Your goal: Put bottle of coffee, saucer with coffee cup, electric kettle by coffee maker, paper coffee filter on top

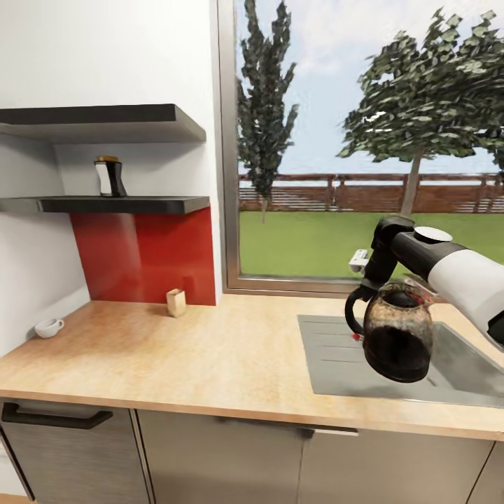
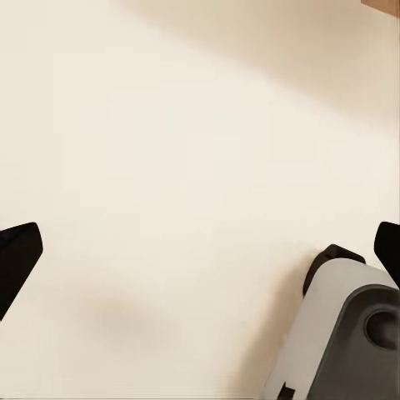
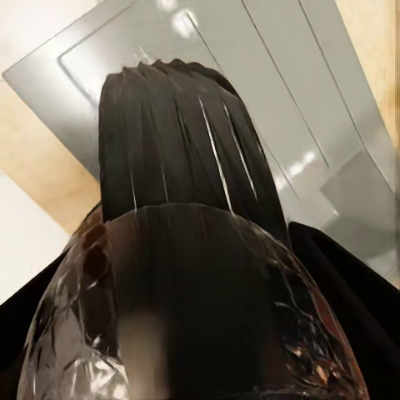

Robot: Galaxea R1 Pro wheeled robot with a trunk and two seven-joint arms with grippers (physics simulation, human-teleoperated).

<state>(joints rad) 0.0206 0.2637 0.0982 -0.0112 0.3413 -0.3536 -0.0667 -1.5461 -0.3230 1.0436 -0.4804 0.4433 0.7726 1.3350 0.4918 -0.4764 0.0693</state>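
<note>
The electric kettle (image 1: 396,341) hung nearest the camera, tilted in the air over the steel sink (image 1: 329,364) at the right of the wood-grain tabletop (image 1: 210,357), the right gripper (image 1: 381,285) clamped on its top with the fingers closed around it. In the left wrist view the left gripper (image 2: 200,250) had its dark fingers (image 2: 17,258) spread wide over a pale surface. The bottle of coffee (image 1: 109,176) stood on the lower shelf (image 1: 119,204), and the coffee cup (image 1: 49,327) sat at the tabletop's far left, well apart from a small wooden block (image 1: 176,302) by the red backsplash (image 1: 147,255).
</note>
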